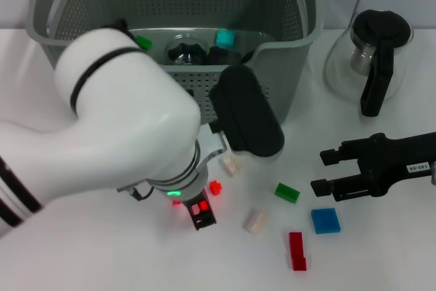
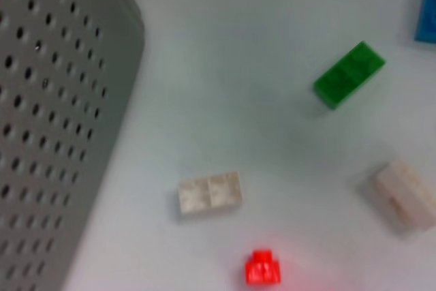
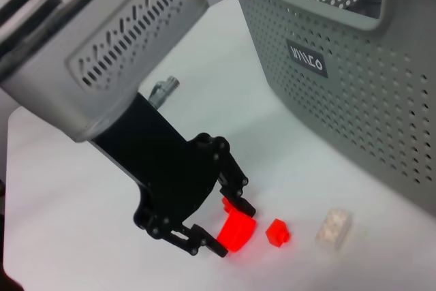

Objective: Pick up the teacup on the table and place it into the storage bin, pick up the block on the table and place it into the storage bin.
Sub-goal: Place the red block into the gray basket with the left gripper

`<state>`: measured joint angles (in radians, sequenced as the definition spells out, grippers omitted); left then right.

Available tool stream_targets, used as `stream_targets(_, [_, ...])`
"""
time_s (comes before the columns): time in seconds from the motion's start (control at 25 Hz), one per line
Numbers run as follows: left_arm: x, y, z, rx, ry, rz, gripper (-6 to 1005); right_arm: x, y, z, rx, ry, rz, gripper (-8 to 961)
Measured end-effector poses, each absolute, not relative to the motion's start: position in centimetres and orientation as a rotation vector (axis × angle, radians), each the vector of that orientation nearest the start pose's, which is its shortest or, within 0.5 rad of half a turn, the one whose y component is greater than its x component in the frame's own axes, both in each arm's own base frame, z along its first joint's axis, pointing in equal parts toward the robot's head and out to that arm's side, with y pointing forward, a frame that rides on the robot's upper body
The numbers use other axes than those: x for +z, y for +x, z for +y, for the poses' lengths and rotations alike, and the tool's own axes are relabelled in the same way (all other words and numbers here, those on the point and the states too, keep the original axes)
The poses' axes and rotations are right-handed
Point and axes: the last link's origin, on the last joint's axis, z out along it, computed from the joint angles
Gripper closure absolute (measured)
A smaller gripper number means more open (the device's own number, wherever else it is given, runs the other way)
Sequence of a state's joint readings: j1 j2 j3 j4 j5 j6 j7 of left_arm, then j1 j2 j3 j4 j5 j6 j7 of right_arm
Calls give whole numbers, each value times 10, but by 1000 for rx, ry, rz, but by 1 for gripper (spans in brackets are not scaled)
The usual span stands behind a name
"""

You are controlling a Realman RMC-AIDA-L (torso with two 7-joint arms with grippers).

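Observation:
The grey-green perforated storage bin (image 1: 286, 66) stands at the back of the table, and its black-labelled wall (image 3: 340, 80) also fills part of the right wrist view. Inside it I see a clear teacup (image 1: 187, 51), a teal block (image 1: 225, 36) and a green block (image 1: 143, 42). My left gripper (image 1: 201, 215) (image 3: 228, 233) is low over the table in front of the bin, shut on a red block (image 1: 199, 208) (image 3: 236, 231). A small red block (image 1: 215, 187) (image 2: 262, 268) (image 3: 277, 232) lies just beside it. My right gripper (image 1: 320, 172) hovers open at the right, holding nothing.
Loose on the table are two whitish blocks (image 1: 231, 163) (image 1: 255, 221), a green block (image 1: 287, 192) (image 2: 349, 74), a blue block (image 1: 325, 221) and a dark red block (image 1: 296, 250). A glass carafe (image 1: 371, 52) with a black lid stands at the back right.

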<state>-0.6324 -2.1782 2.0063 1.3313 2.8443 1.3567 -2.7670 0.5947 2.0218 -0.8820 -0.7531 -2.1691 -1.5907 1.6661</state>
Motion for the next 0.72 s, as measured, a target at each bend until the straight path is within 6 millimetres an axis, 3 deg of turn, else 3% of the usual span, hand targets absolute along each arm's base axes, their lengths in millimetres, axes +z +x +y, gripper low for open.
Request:
stream_targets(0.16, [-83,-112,307,704,-2634,-422,557,4,254,339,287,-2944,762,158])
stream_targets(0.28, [-35,-84,306,483,-2678,-511,566,6,255,338,284,-2941,764,158])
stream_targets(0.32, [-5,-70,307,333,-2694,-530,567,6,256,338,283,-2940,764,159])
stream_targets(0.4, [29,-54,312,149,-2698,-524,568,6,256,338,282,-2940,765,159])
stream_targets(0.44, [53,-44,319,21,-2677,-509,569,6,256,338,283,-2941,766,159])
stream_targets(0.56, [91,-28,347,-176,-2586,-463,571,5,255,337,284,-2950,765,157])
stream_targets(0.72, [103,-23,399,-276,-2475,-523,574,3,254,336,285,-2957,765,158])
